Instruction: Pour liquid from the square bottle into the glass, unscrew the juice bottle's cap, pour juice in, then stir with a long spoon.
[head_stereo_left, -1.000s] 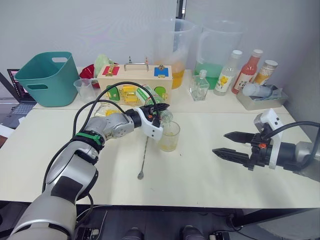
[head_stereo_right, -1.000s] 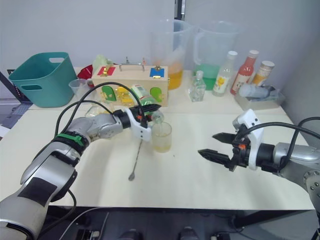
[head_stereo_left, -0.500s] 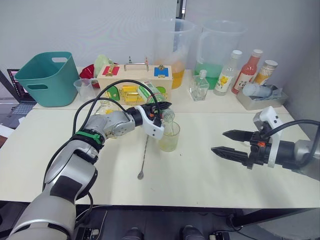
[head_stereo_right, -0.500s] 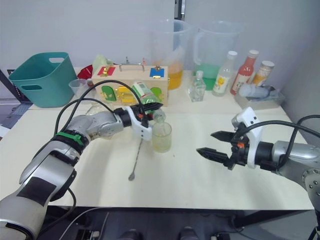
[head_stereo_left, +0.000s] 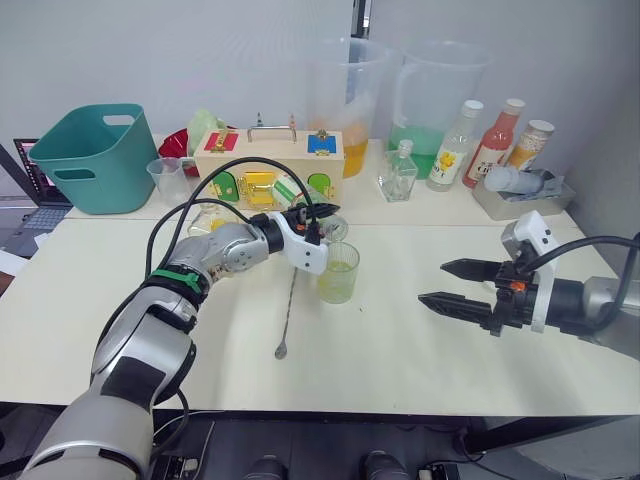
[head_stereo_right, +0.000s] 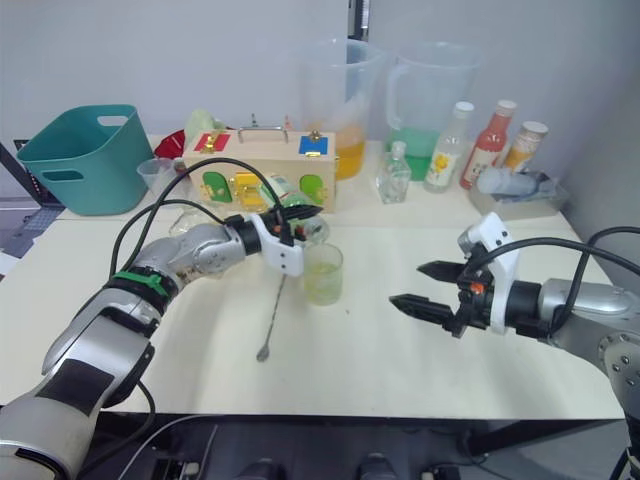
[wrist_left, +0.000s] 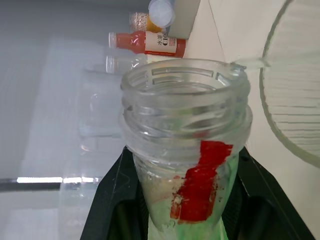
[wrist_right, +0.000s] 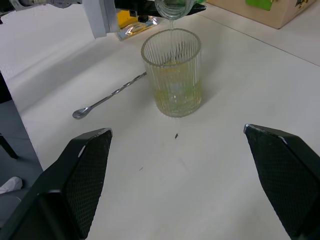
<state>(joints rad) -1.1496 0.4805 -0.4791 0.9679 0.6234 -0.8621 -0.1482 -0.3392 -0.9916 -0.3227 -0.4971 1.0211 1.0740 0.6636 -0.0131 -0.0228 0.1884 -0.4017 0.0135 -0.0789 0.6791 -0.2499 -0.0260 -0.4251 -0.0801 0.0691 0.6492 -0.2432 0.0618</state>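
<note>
Left gripper (head_stereo_left: 318, 222) clamps the tipped juice bottle (wrist_left: 192, 170) over the glass (head_stereo_left: 338, 273); right gripper (head_stereo_left: 455, 285) gapes empty.

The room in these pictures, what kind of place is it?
Probably a lab bench set up for drink-mixing trials: a plain white table, two big measuring jugs against the wall, a wooden latch-board toy box, and a laptop at the edge.

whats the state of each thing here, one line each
juice bottle: uncapped, tipped over the glass, gripped by the left gripper
juice: thin stream running from the bottle mouth into the glass
glass: upright on the table, partly filled with yellowish liquid
long spoon: lying flat on the table beside the glass, untouched
right gripper: open, holding nothing, off to the side of the glass
</note>
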